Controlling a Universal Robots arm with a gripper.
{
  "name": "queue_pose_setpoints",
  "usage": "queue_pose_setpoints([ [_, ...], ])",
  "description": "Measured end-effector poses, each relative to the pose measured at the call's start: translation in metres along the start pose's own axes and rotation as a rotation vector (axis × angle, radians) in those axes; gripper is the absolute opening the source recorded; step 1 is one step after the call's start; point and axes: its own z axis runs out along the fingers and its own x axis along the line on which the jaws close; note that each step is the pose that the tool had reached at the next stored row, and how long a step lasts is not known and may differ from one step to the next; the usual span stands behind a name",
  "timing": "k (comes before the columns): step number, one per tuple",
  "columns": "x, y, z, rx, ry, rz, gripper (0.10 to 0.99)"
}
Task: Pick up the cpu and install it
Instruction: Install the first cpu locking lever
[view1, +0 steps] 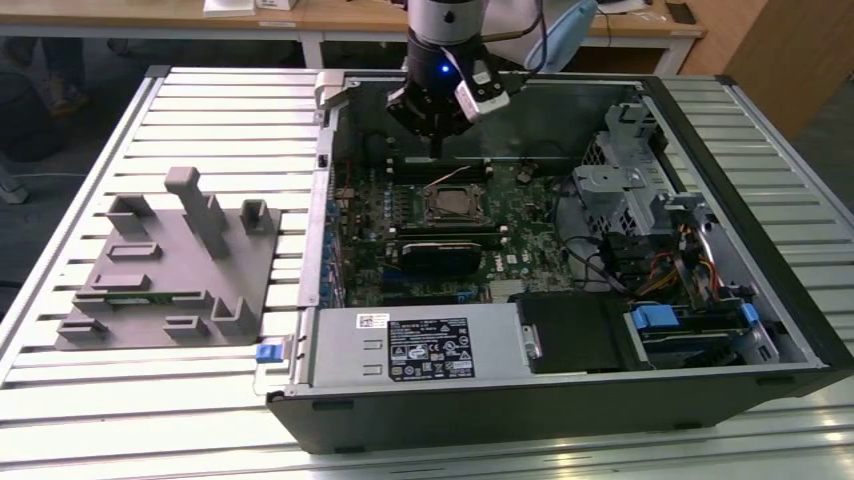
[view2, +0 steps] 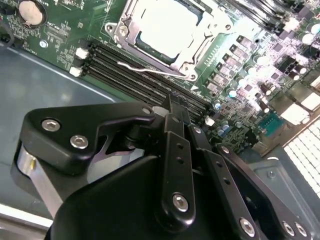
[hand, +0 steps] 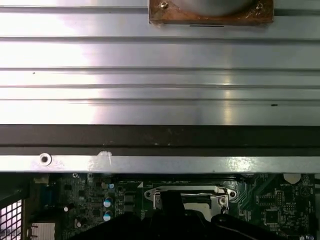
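Silvery cpu (view2: 167, 31): lies flat in the motherboard socket (view2: 196, 64), square, no long axis. Black pincer (view2: 172, 112): fingers together, empty, hovering just beside the socket.

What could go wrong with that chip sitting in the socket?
The end effector hangs just above the memory slots beside the cpu; a stray drop could hit them or the thin wire lever. If the cpu sits slightly crooked in its socket, pressing could bend contacts.
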Motion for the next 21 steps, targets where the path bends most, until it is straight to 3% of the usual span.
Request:
queue_pose_setpoints([
  [5,-0.0036,-0.0007,0.0043,-0.006,0.0004,0.004,0.106],
  [11,-0.0076,-0.0009,0.0087,-0.005,-0.0002,0.015,0.106],
  [21,-0.0156,-0.0014,0.0193,-0.006,0.0022,-0.022,0.106],
])
